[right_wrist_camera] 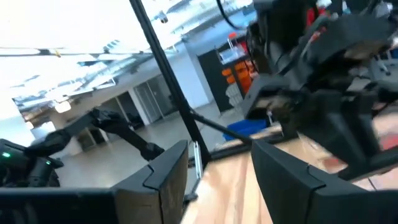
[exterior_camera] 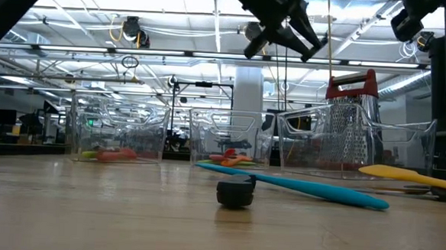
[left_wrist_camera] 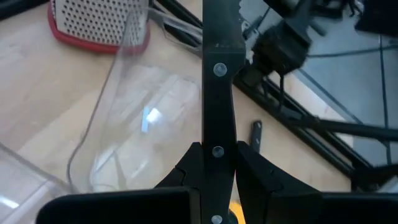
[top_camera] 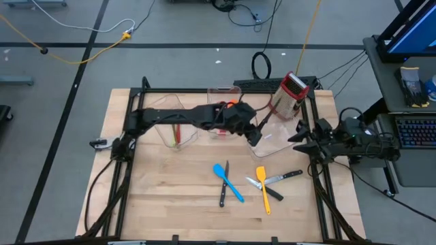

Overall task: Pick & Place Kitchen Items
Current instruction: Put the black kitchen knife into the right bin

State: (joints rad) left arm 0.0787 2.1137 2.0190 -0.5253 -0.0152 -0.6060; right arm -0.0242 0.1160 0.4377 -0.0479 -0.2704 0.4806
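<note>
My left gripper [top_camera: 253, 136] reaches out over the clear bin at the right [top_camera: 276, 133] and is shut on a black-handled knife [left_wrist_camera: 217, 93]. The low view shows it high above the table [exterior_camera: 278, 28]. The knife's blade is in view. A blue spatula [top_camera: 228, 180], a yellow spatula [top_camera: 263, 187] and three black-handled knives [top_camera: 223, 194] [top_camera: 281, 178] lie flat on the table's near middle. My right gripper [top_camera: 300, 136] waits open at the table's right edge, touching nothing. My left gripper pinches the knife's black riveted handle [left_wrist_camera: 217, 150] between its two fingers [left_wrist_camera: 186, 171]. The handle runs straight on past the fingertips, in line with them. The fingers slant downward from the table's left. The knife hangs clear of the table and the bin.
A red-topped metal grater [top_camera: 289, 95] stands at the right bin's far side. Two more clear bins, left [top_camera: 174, 129] and middle [top_camera: 221, 109], hold coloured utensils. A black frame [top_camera: 320, 170] borders the table. Bare wood lies at the near left.
</note>
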